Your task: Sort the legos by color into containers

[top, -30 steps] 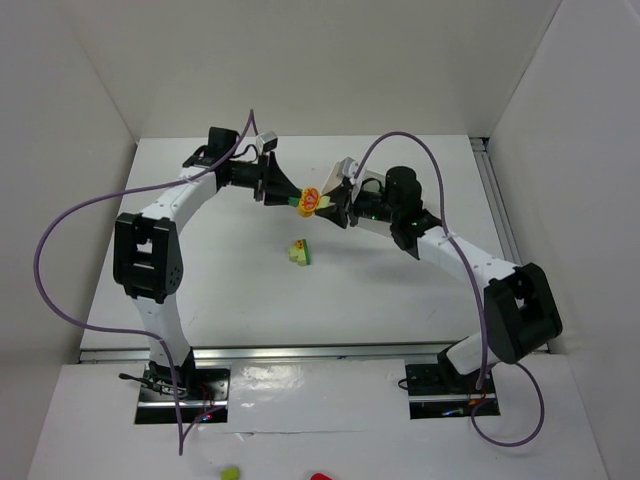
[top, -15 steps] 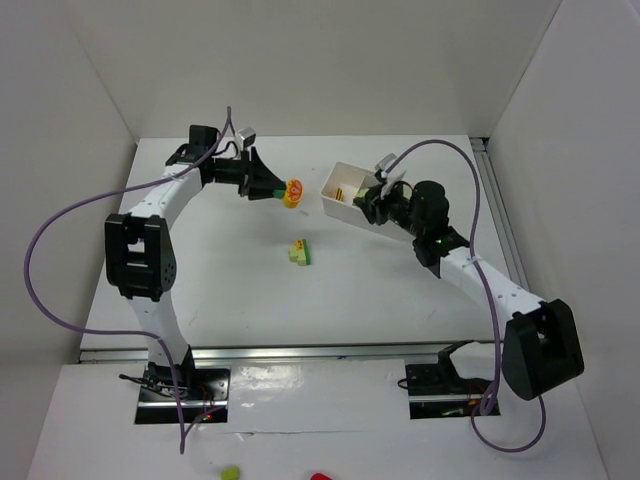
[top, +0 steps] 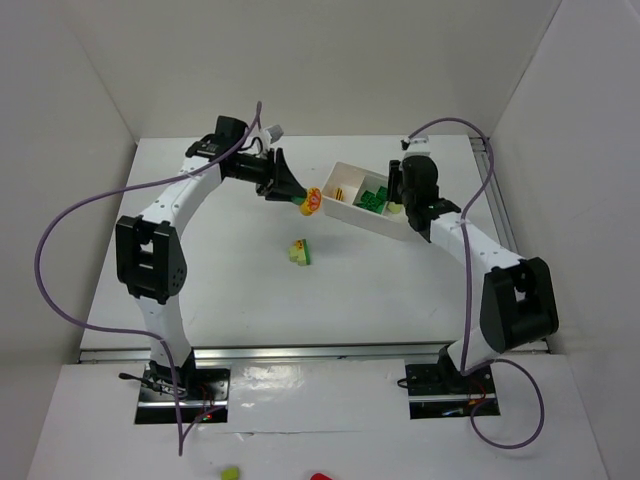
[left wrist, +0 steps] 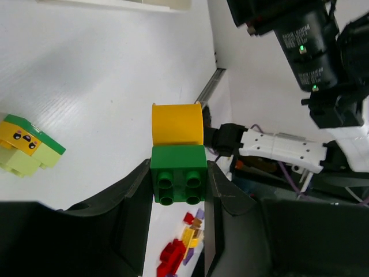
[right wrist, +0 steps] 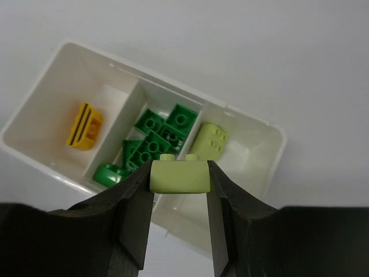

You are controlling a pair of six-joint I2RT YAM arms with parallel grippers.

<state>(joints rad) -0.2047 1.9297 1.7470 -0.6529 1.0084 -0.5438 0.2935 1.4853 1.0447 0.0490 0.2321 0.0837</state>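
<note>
Since half a second ago, both arms are shifting: the right gripper point(right wrist: 179, 193) is swinging in over the white divided tray point(top: 372, 221), and the left gripper point(left wrist: 179, 187) is carrying its load closer to the tray's left end.

- Right gripper: we are finding it pinching the held pale yellow-green brick point(right wrist: 179, 176), long axis across the jaws, studs facing away from the wrist.
- Left gripper: pressing in on a dark green two-by-two brick point(left wrist: 179, 168) with a yellow curved piece point(left wrist: 177, 123) stuck on its far side.
- Tray contents: we are counting one orange-yellow brick point(right wrist: 85, 126) in the first compartment, a heap of dark green bricks point(right wrist: 154, 141) in the middle, and one stored pale brick point(right wrist: 209, 140) in the end compartment.
- Table point(top: 220, 280): a small mixed stack point(top: 300, 252) is lying loose, well apart from both grippers.

Relation that matters: we are judging the held pale yellow-green brick to be hanging over the tray's near wall, about level with the divider between the middle and end compartments. Its matching compartment is lying slightly ahead and to the right in the wrist view, and the right arm is the nearer one there.
</note>
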